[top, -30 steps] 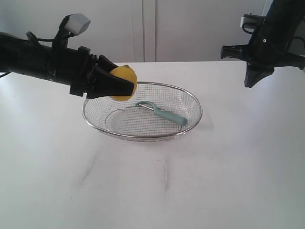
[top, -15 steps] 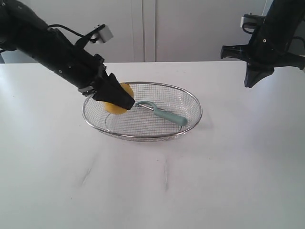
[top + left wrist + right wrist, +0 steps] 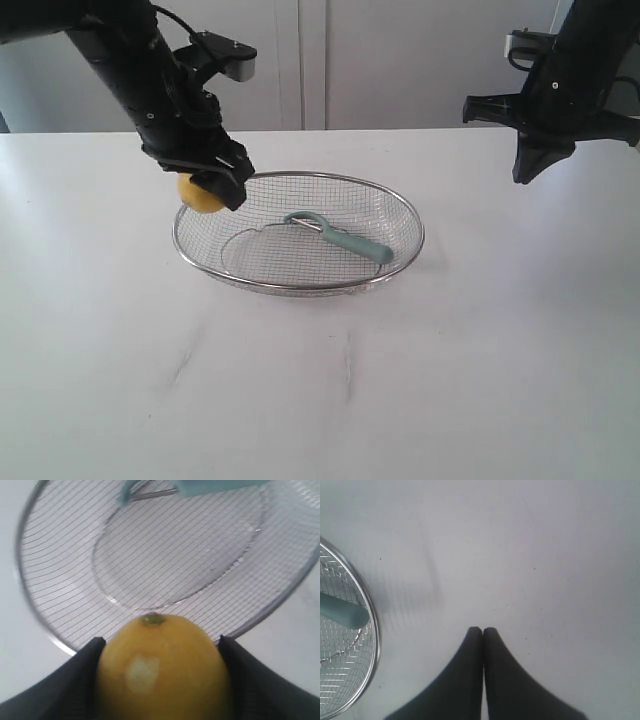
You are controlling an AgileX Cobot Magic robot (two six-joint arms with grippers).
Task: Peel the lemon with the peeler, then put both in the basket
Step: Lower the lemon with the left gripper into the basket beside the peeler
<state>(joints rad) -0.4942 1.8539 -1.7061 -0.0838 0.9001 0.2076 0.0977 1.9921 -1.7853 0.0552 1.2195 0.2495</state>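
Between fingers [image 3: 70, 685] of the left hand [image 3: 214, 188]: lemon [image 3: 162, 670], gripped.
Just beside it, basket [image 3: 300, 288] holding peeler [image 3: 350, 240]; right hand [image 3: 483, 633] clenched, empty.

The teal-handled metal peeler [image 3: 362, 245] lies inside the oval wire-mesh basket [image 3: 421, 238]; the yellow oval lemon [image 3: 198, 196] hangs above the basket's left rim.

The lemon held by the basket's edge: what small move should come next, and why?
Probably carry the left end effector slightly toward the middle of the basket before releasing: the lemon hangs gripped above the rim, while the peeler already lies inside.
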